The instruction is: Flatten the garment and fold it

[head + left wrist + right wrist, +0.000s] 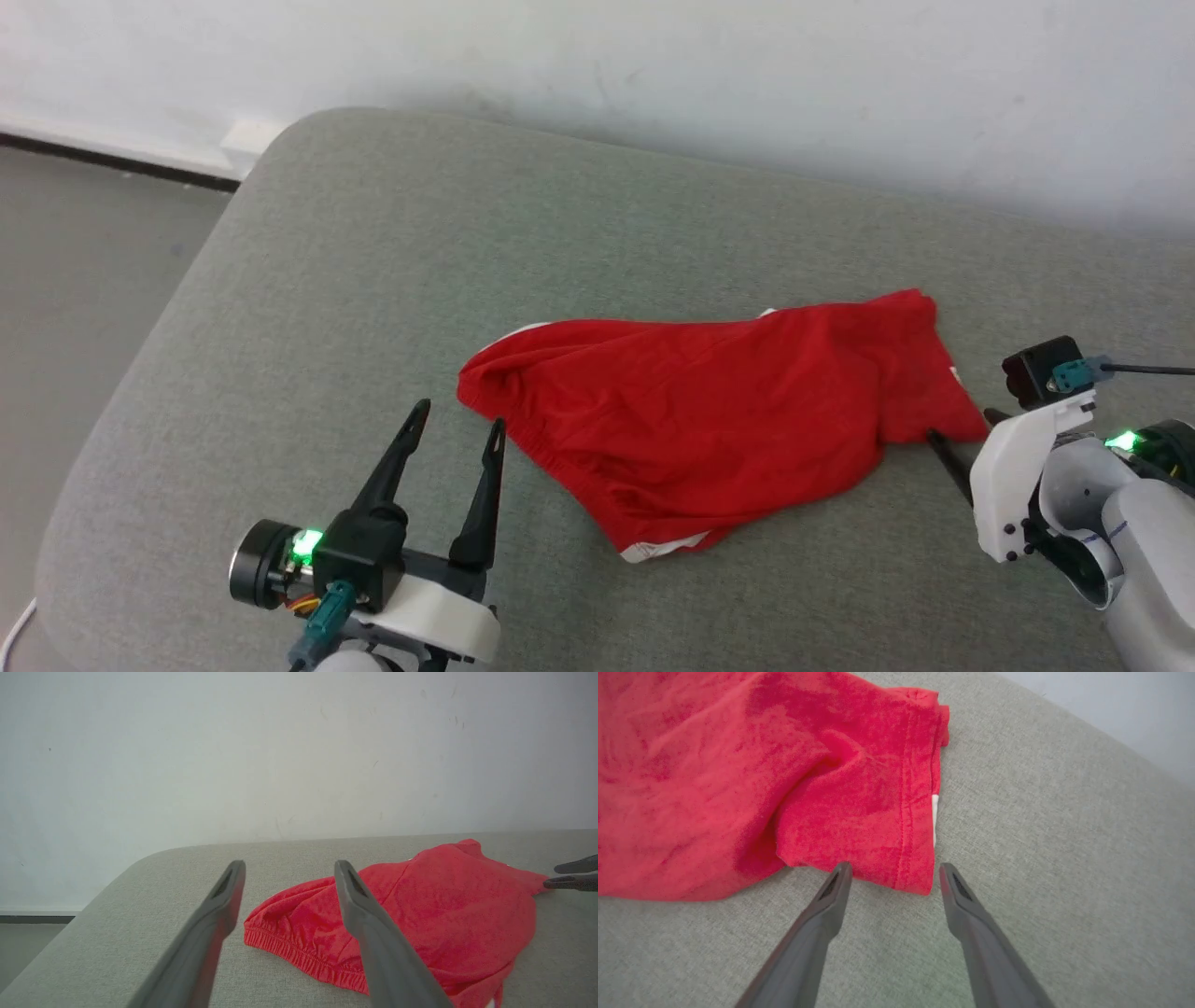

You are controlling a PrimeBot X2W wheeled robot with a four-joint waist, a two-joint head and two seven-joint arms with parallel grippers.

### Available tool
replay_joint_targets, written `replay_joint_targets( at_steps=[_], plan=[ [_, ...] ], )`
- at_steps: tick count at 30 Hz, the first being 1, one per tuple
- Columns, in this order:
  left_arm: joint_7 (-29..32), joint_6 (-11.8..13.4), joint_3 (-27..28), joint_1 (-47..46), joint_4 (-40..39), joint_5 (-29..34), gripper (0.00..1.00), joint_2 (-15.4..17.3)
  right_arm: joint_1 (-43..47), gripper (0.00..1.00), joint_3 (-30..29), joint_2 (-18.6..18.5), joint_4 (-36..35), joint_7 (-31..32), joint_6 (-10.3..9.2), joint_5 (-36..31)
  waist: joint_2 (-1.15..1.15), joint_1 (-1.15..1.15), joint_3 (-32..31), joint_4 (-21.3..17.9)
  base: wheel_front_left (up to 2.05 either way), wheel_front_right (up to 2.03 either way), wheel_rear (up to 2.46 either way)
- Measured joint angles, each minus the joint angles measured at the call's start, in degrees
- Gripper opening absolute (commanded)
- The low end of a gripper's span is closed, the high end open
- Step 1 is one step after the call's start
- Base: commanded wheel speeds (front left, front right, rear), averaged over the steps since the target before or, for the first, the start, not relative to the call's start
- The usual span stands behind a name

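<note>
Garment (709, 420): bright red shorts lying rumpled near the middle of a grey cushion (373, 280), with a pale wall (653, 75) behind. The gathered waistband (299, 956) runs along the left and near edge. A stitched leg hem (903, 826) ends the cloth on the right. A strip of white trim (663, 551) peeks out at the near edge. The fabric is creased and bunched, with one leg doubled over the other, so it is not yet flat.

The step in hand looks like the start of flattening: both hands are taking places at opposite ends of the shorts.

The left hand (462, 415) sits at the near left, its two dark fingers spread wide and empty. They point toward the far side, just beside the left end of the waistband but apart from it.

The right hand (894, 868) reaches in from the right with its forearm angled down. Its fingers are also spread and holding nothing. Their tips straddle the near corner of the leg hem, one tip at the cloth's edge.

The next move probably calls for the right fingers to close on that hem corner. The left hand would need to shift right onto the waistband and pinch it. Both could then draw apart to pull the creases out. The thin cloth may slip or drag in a bunch if only one layer is caught.
</note>
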Motion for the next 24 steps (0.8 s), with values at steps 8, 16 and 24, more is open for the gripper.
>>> replay_joint_targets(
  at_steps=[8,16,24],
  plan=[
    [0.0,-1.2,0.8,0.0,0.2,0.7,1.0,-1.0,-3.0,1.0,5.0,-1.2,5.6,-0.9,0.01,4.7,0.0,0.0,1.3,2.6,0.0,0.0,0.0],
    [0.0,-2.5,1.7,0.0,1.5,1.1,1.0,-1.7,-5.0,0.0,9.5,-1.6,9.0,-4.3,0.0,5.4,0.0,0.0,1.0,1.2,0.0,0.0,0.0],
    [0.0,-3.7,2.6,2.8,2.6,1.1,1.0,-2.1,-3.4,0.0,11.9,-4.3,7.6,-8.2,0.0,6.6,0.01,0.0,-2.1,-1.6,0.0,0.0,0.0]
  ],
)
